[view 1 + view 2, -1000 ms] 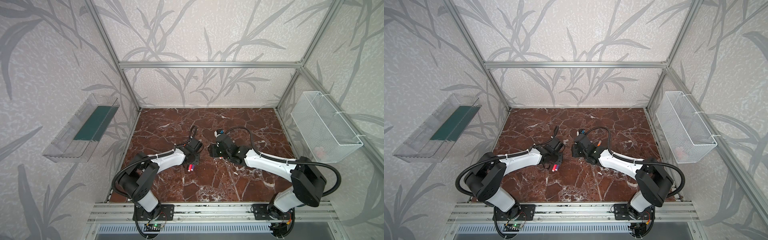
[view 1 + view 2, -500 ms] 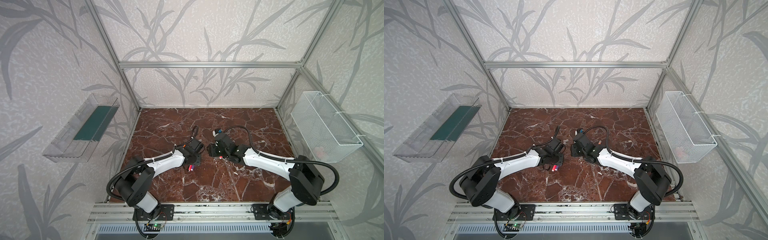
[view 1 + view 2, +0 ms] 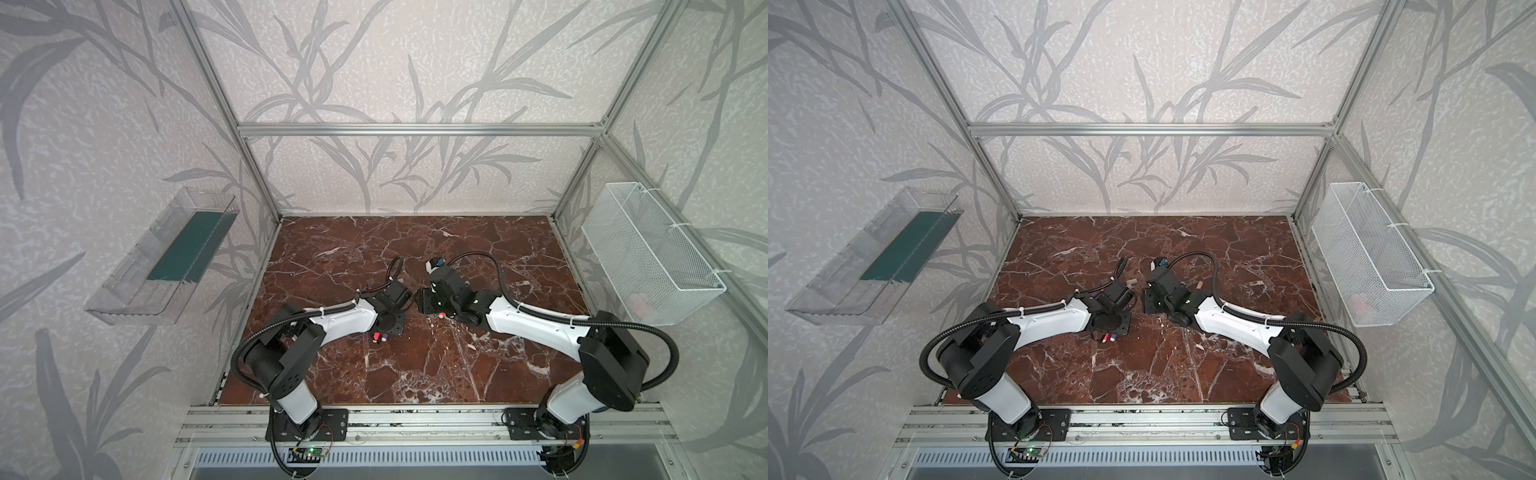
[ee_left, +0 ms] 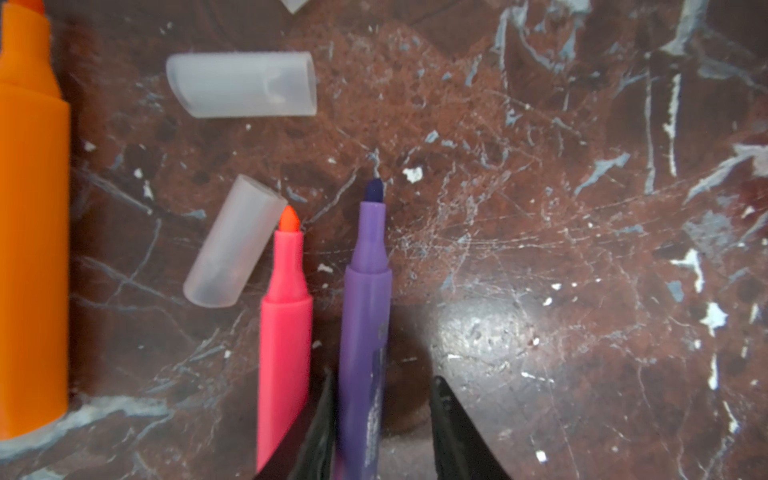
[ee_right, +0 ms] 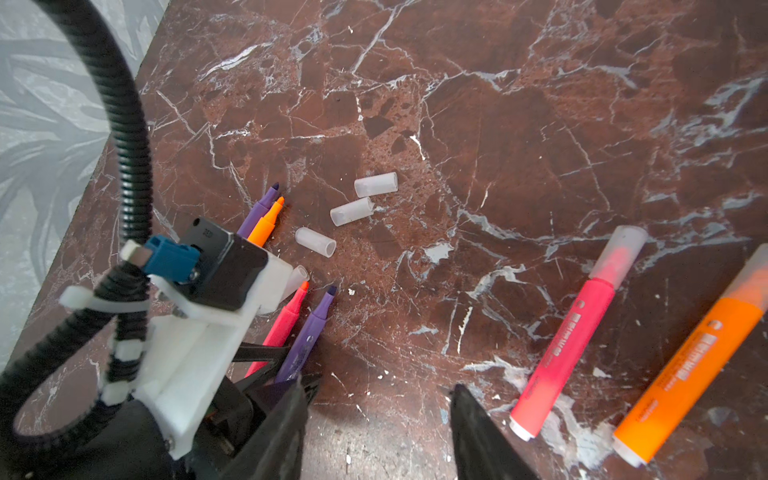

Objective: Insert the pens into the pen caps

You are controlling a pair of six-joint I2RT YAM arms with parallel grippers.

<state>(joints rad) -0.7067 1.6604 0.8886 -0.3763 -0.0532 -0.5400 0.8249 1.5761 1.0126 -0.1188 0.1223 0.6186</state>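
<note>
- In the left wrist view we see the left gripper [image 4: 381,378], fingers apart, astride a purple pen [image 4: 365,316] at lower middle, which touches one finger only.
- The pen's long axis runs straight away from the fingers, tip toward the top. A loose cap [image 4: 235,243] lies just up-left.
- The right gripper [image 5: 382,384] has its fingers spread, with nothing between them.
- The wire basket [image 3: 648,249], far right, holds something pinkish that we cannot identify.

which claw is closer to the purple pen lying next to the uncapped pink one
Left. The left claw straddles the purple pen; the right claw is alongside, not around it.
</note>
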